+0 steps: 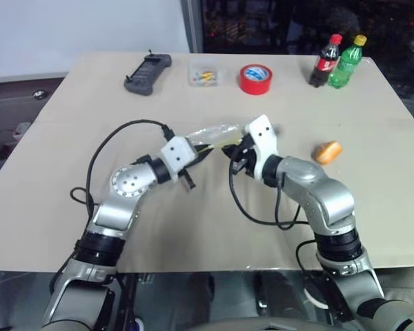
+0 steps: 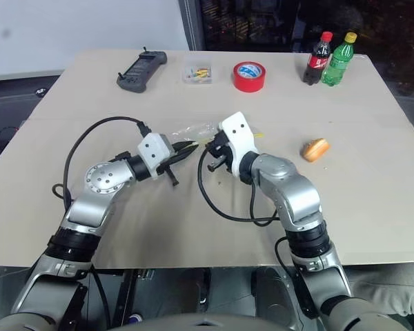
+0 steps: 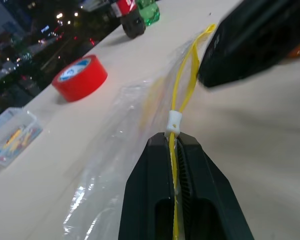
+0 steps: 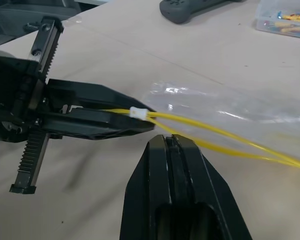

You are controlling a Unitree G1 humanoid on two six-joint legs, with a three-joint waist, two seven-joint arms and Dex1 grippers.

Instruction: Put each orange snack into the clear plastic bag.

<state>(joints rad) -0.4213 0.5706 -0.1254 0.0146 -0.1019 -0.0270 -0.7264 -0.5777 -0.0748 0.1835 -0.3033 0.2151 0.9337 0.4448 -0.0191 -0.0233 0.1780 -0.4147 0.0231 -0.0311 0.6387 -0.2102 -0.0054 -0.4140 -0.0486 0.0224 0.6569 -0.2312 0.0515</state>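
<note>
We see the left gripper (image 3: 174, 145) clamped on the yellow zip strip (image 3: 182, 95) of the clear plastic bag (image 1: 210, 134), right by the small white slider (image 3: 174, 120), holding the bag up off the table (image 1: 90, 89) at centre. The right gripper (image 4: 171, 145) has its fingers pressed together with nothing between them; in its wrist view the two yellow strip lines run just past its tips, and we can't tell whether they touch. Both strip lines spread apart away from the slider, so the mouth looks partly open.

One orange snack (image 1: 328, 152) lies on the table at about 3 o'clock from the grippers, well apart from the bag. We can't make out a second snack; the bag is too crinkly to tell whether it is inside.

Step, as we read it: opening or holding the bag mouth, before loading. Next move likely calls for the right gripper to open, swing toward 3 o'clock, pick the snack, and bring it back to the mouth while the left holds the strip.

At 12 o'clock: red tape roll (image 1: 255, 78), clear box (image 1: 203, 74); at 2 o'clock: two bottles (image 1: 338, 61); at 10 to 11 o'clock: black handset (image 1: 147, 73).
</note>
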